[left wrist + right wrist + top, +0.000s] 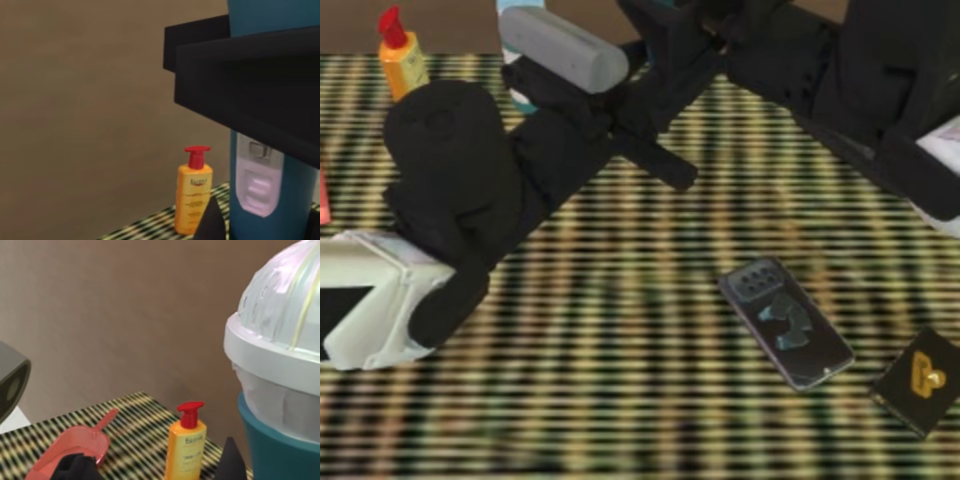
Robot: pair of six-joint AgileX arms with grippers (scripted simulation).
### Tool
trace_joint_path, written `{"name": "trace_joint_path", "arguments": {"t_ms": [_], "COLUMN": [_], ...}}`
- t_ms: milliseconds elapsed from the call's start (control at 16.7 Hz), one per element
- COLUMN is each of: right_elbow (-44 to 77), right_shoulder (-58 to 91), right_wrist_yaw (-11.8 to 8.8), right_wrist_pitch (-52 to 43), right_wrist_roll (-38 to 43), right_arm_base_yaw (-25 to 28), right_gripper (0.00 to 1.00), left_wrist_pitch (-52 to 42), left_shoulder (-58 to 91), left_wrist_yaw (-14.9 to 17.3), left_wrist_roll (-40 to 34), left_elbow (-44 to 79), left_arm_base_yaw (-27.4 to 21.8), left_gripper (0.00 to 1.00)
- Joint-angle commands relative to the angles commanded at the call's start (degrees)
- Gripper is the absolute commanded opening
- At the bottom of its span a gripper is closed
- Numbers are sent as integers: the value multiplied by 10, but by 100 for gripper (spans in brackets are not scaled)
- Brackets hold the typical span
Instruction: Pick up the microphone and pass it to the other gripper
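The microphone (pixel 270 195) stands upright in the air, with its teal handle and white switch strip (pixel 257 185) close in the left wrist view. Its silver mesh head (pixel 282 335) fills the upper right of the right wrist view. My left gripper (pixel 265 231) is shut on the lower handle, one fingertip (pixel 212 222) beside it. My right gripper (pixel 250 85) crosses the handle higher up, just under the head. In the top view both arms meet at the back middle, left arm (pixel 450 170) and right arm (pixel 880 90), and they hide most of the microphone.
A yellow pump bottle (pixel 402 58) with a red cap stands at the back left. A red scoop (pixel 75 445) lies near it. On the right lie a phone (pixel 785 320) and a black card with a gold mark (pixel 920 380).
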Motion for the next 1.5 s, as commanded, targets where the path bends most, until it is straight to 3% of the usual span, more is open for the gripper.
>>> {"name": "trace_joint_path", "arguments": {"t_ms": [240, 1020, 1500], "right_elbow": [0, 0, 0], "right_shoulder": [0, 0, 0], "right_wrist_yaw": [0, 0, 0], "right_wrist_pitch": [0, 0, 0], "right_wrist_roll": [0, 0, 0], "right_arm_base_yaw": [0, 0, 0], "right_gripper": [0, 0, 0], "left_wrist_pitch": [0, 0, 0], "left_shoulder": [0, 0, 0], "left_wrist_yaw": [0, 0, 0], "left_wrist_roll": [0, 0, 0], "left_elbow": [0, 0, 0], "left_arm_base_yaw": [0, 0, 0], "left_gripper": [0, 98, 100]}}
